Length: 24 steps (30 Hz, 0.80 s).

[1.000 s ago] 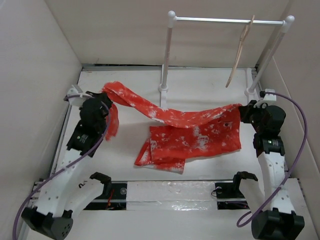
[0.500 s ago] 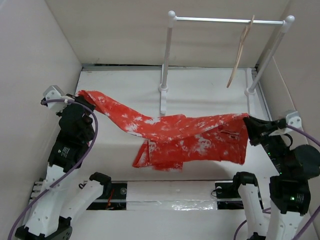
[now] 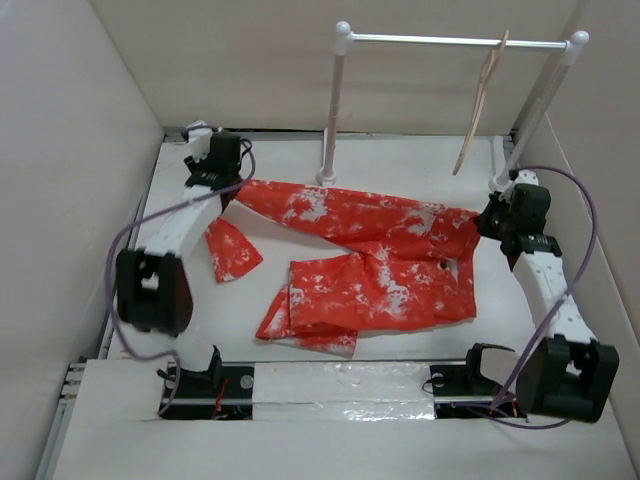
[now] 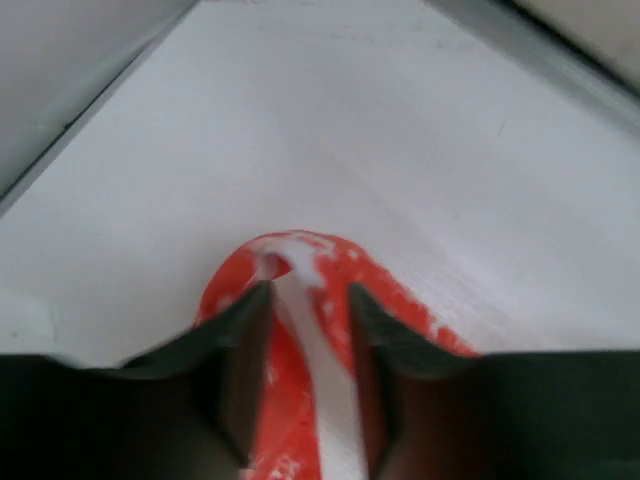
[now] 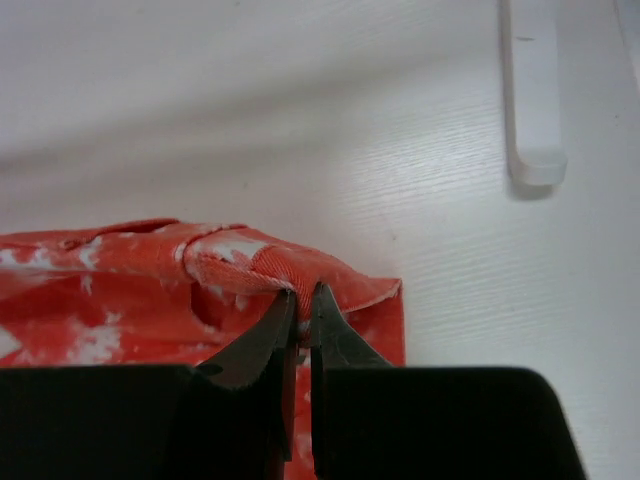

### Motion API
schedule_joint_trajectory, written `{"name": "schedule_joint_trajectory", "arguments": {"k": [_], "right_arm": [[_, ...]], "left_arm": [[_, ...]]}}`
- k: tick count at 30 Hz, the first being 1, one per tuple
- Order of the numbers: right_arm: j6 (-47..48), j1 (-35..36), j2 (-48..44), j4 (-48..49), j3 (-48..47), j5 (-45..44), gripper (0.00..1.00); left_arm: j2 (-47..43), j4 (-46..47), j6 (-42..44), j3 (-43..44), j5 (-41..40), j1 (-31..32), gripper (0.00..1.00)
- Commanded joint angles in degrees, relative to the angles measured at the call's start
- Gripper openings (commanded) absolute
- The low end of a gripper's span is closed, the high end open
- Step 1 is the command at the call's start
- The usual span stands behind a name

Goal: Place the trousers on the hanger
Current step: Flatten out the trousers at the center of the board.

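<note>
- Biggest first: plain white surface [image 3: 300, 160], boxed in by pale walls on the left, back and right.
- Next up, the trousers [image 3: 380, 260], red-orange with white blotches, lying partly on that surface, right end held up by the right tool. Spread from the back-left corner across to the right side, with a folded chunk bunched toward the near middle and a loose flap lying beside the left arm.
- Then the white rail [image 3: 450, 41] at the back right, standing on two posts, its left post foot just behind the trousers' far edge.
- Hooked on that rail near the right post: the hanger [image 3: 482, 100], thin pale wood, hanging tilted with its low end pointing left. Up in the air there, apart from the trousers below.
- Left tool [image 4: 308, 295] at the back-left end of the cloth, fingers [image 4: 250, 340] standing partway apart. Red cloth sitting in the gap, a white strip of the surface showing between its two sides; looks slack rather than pinched, honestly hard to call whether the pads touch it.
- Right tool [image 5: 303, 295] at the right end of the trousers, fingers [image 5: 330, 335] squeezed nearly together, clamped on a raised fold of the cloth edge.
</note>
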State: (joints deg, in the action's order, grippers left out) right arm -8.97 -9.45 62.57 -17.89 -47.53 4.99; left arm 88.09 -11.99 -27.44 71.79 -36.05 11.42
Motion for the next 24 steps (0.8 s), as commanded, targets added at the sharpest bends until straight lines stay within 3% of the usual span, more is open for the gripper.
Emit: {"name": "schedule_joint_trajectory", "arguments": {"k": [1, 3, 4, 7, 8, 10, 12, 13, 14, 15, 16, 19, 21, 24], "right_arm": [[-1.8, -1.4, 4.6, 10.3, -7.4, -8.9, 0.14], [-1.8, -1.4, 5.2, 10.5, -7.5, -8.9, 0.46], [-1.6, -1.4, 3.8, 11.5, -5.8, -8.3, 0.76], [-1.0, -0.7, -0.1, 15.1, -2.1, -5.4, 0.94], [-1.0, -0.1, -3.2, 16.0, 0.1, -2.5, 0.94], [-1.0, 3.1, -6.7, 16.7, 2.3, -1.6, 0.88], [-0.8, 5.7, -11.4, 17.3, 4.9, -1.0, 0.69], [-0.3, 8.5, -12.7, 17.1, 5.4, -0.3, 0.26], [-0.1, 10.1, -13.9, 16.1, 5.8, 0.8, 0.07], [0.2, 11.7, -15.7, 15.9, 6.6, 1.2, 0.0], [1.1, 15.2, -16.6, 15.5, 7.0, 1.6, 0.0], [2.5, 20.9, -19.7, 15.2, 9.6, 3.0, 0.0], [3.0, 26.1, -20.3, 15.3, 11.1, 3.1, 0.01], [4.6, 31.8, -19.2, 14.8, 11.5, 2.3, 0.12]], "left_arm": [[11.0, -3.1, 4.2, 17.3, 1.7, 1.8, 0.45], [15.7, -8.8, 3.4, 20.7, -0.2, 3.0, 0.65], [14.9, -7.8, 3.4, 20.0, 0.0, 3.0, 0.75], [7.2, -1.6, 0.1, 8.6, 4.1, 1.3, 0.8], [3.0, 0.0, -1.5, 6.3, 6.6, 0.6, 0.8], [-1.1, 0.7, -5.1, -0.5, 8.3, 0.0, 0.77], [-6.4, 2.7, -9.1, -5.8, 9.0, 0.0, 0.74], [-8.2, 2.8, -10.9, -11.0, 8.8, 0.0, 0.71], [-11.2, 3.7, -13.6, -13.8, 7.9, 0.0, 0.69], [-12.5, 4.3, -14.7, -16.3, 7.2, 0.0, 0.68], [-13.6, 4.3, -16.0, -20.7, 6.4, -1.1, 0.63], [-15.9, 5.8, -17.7, -26.8, 8.4, -4.4, 0.62], [-13.8, 8.3, -17.1, -27.5, 14.5, -7.8, 0.65], [-6.4, 6.5, -16.9, -25.0, 15.6, -8.4, 0.66]]}}
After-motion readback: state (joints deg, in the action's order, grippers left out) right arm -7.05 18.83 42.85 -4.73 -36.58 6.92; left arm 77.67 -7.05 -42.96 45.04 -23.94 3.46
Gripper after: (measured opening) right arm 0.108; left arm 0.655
